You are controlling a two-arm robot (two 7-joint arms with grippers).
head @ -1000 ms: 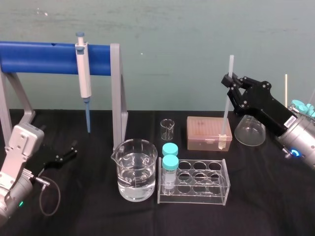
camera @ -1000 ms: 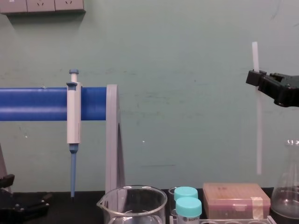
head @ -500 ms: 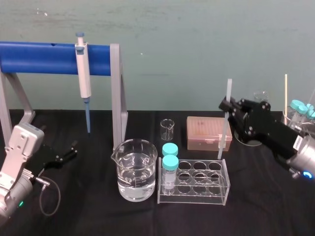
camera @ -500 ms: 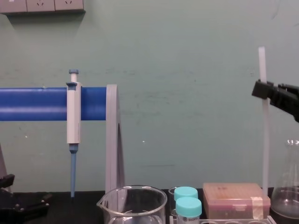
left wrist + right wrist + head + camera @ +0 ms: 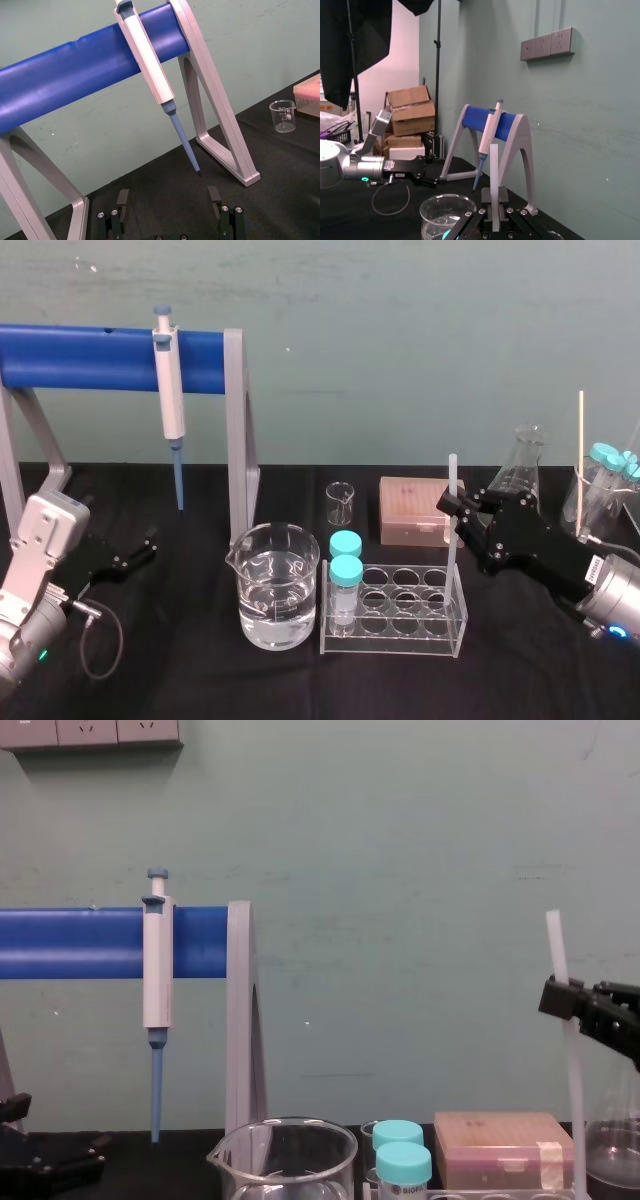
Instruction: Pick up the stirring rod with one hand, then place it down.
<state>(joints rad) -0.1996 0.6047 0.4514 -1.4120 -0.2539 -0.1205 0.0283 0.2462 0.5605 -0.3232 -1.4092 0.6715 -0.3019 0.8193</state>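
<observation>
The stirring rod [image 5: 451, 476] is a thin translucent white stick held upright. My right gripper [image 5: 462, 511] is shut on it a little below its top, right of the table's middle. The rod's lower part runs down by the right end of the clear tube rack [image 5: 392, 645]; I cannot tell if it touches anything. In the chest view the rod [image 5: 553, 942] rises above the right gripper [image 5: 561, 1000]. The right wrist view shows the rod [image 5: 494, 175] clamped between the black fingers [image 5: 503, 196]. My left gripper [image 5: 167, 210] rests open at the table's left [image 5: 140, 548].
A water-filled beaker [image 5: 273, 585] stands left of the rack, which holds two teal-capped tubes [image 5: 346, 570]. Behind are a small beaker [image 5: 340, 502], a tan box [image 5: 415, 508] and a conical flask [image 5: 522, 472]. A pipette [image 5: 168, 390] hangs on the blue-barred stand [image 5: 90, 358].
My right gripper has come down and toward me with the rod, from high over the tan box and flask to the rack's right end. The left arm has not moved.
</observation>
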